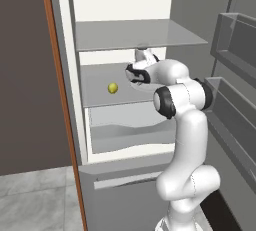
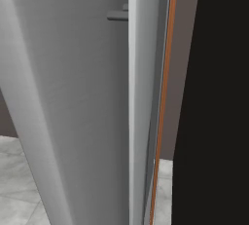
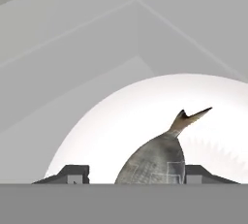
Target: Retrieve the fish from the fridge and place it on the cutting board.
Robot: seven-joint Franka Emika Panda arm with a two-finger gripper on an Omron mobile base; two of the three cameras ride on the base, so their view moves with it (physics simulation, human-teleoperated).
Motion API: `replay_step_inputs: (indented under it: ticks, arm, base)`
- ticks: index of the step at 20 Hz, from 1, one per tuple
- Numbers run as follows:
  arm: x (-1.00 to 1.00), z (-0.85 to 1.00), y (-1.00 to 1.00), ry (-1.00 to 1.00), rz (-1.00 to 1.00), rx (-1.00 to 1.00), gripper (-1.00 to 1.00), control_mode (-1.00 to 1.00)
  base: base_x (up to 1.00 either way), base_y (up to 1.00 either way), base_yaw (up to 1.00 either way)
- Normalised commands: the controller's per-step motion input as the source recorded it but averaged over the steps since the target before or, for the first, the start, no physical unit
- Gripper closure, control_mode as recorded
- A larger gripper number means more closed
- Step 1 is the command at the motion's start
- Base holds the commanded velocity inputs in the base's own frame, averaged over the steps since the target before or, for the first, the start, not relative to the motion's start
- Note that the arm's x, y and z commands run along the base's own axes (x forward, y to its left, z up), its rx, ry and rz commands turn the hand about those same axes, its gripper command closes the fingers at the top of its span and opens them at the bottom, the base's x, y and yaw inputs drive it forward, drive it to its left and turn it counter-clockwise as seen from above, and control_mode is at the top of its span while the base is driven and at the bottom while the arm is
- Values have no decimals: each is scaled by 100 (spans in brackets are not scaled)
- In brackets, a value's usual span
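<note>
The end effector is inside the fridge, reached in above the middle glass shelf. In the hand view its two dark fingertips stand apart, one on each side of the fish. The right fingertip lies against the fish's flank; the left one has a clear gap to the body. The jaws are therefore spread and not closed on the fish, though the lower edge of the hand view cuts off the contact zone, so a light touch on the right side cannot be ruled out.

The fish is silvery-grey, with its forked tail pointing away from the hand and up to the right in the hand view. It lies on a white round plate, which rests on the shelf near the back corner of the white interior.

In the left base view the white arm rises from the lower right and bends left into the compartment, its wrist at shelf height. A small yellow-green fruit sits on the same shelf, left of the wrist and apart from it. A pale drawer lies below the shelf. The door bins stand open at right.

The right base view shows the grey door panel with its long handle.
</note>
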Motion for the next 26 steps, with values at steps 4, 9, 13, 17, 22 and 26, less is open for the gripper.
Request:
replay_step_inputs:
  ticks: [4, 9, 13, 17, 22, 26]
  arm:
    - [0, -11, 0, -2, 0, 8, 100, -100]
    - [0, 0, 0, -10, 0, 1, 100, -100]
    - [0, 0, 1, -28, 0, -7, 100, -100]
    - [0, 3, 0, -22, 0, -9, 100, -100]
    - [-11, 23, 0, -7, 0, -6, 100, -100]
    - [-35, 38, 5, -7, 0, -3, 100, -100]
  base:
    - [0, 0, 0]
    - [0, 0, 0]
    - [0, 0, 0]
    - [0, 0, 0]
    - [0, 0, 0]
    - [0, 0, 0]
